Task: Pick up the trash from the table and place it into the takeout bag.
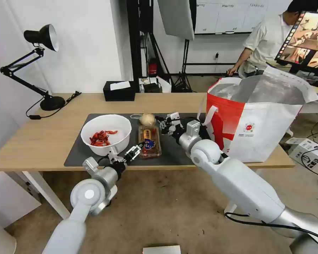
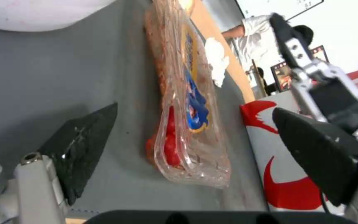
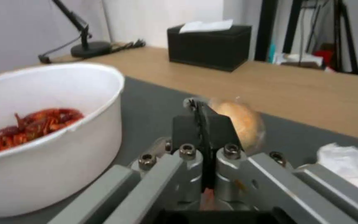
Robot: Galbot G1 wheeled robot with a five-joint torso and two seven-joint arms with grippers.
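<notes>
Bare mat point(image 1: 178, 150) lies open between the tray point(image 1: 150, 141) and the bag point(image 1: 258, 123), while the bowl point(image 1: 106, 133) crowds the tray's left side.

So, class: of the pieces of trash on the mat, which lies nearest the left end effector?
The clear plastic tray: the open left end effector sits at its near end. The bowl, onion-like ball and tissue lie farther off.
</notes>
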